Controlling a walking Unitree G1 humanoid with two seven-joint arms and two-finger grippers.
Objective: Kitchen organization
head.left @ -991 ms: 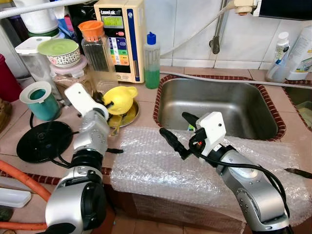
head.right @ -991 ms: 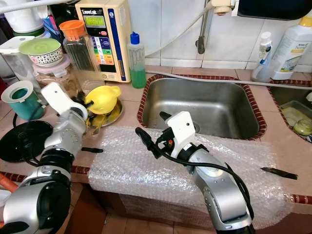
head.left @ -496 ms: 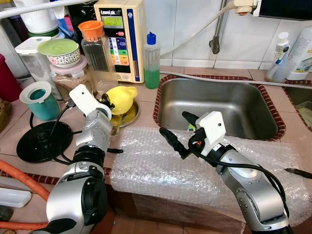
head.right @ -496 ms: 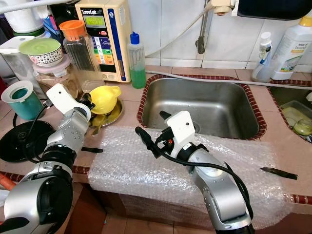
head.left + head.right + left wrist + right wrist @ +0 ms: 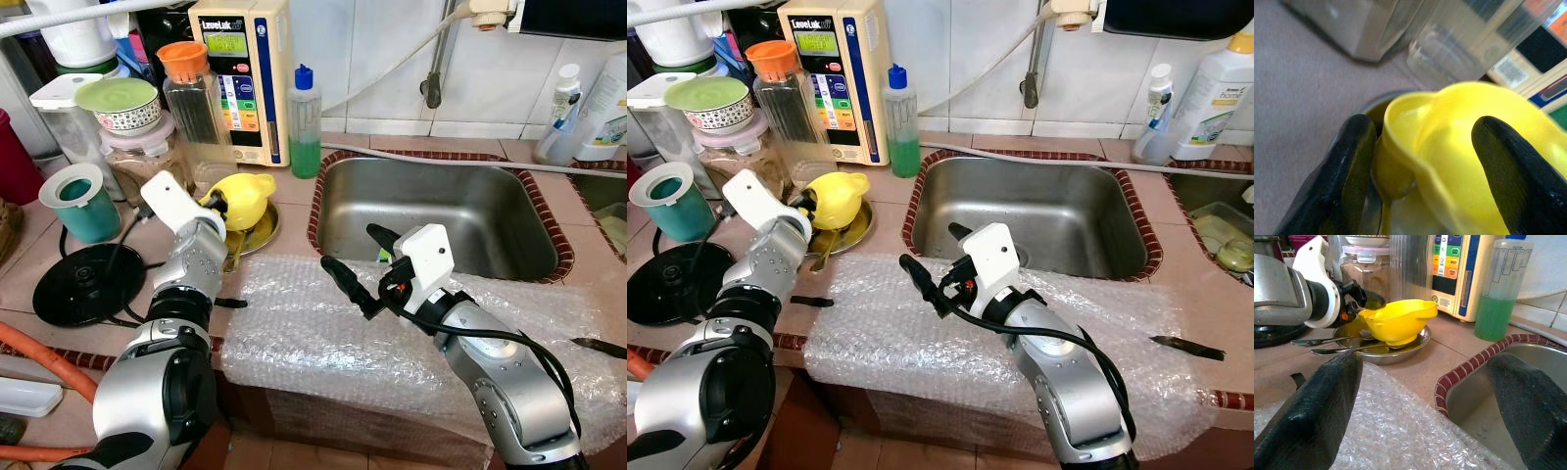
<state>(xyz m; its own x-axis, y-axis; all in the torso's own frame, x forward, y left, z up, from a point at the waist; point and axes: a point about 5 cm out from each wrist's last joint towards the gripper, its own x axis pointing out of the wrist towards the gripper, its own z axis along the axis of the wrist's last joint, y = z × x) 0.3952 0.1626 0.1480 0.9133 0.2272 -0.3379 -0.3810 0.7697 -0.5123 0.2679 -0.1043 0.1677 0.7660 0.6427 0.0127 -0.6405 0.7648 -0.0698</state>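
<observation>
Since a second ago, left gripper (image 5: 1420, 161) has dipped and turned slightly at the yellow bowl (image 5: 241, 198); everything else is unchanged. One yellow bowl sits tilted in one shallow metal dish (image 5: 1415, 343) on the counter, just in front of the clear jar (image 5: 195, 103). Left fingers (image 5: 1349, 166) are spread wide, one on either side of the bowl's rim; cannot tell if they touch it. Two spoons (image 5: 1327, 340) lie across the dish, bowl ends partly in view beside the yellow bowl. Right gripper (image 5: 358, 269) hovers over bubble wrap (image 5: 323, 333) beside the sink (image 5: 441, 211), fingers wide apart, empty. One green soap bottle (image 5: 305, 122) stands behind.
</observation>
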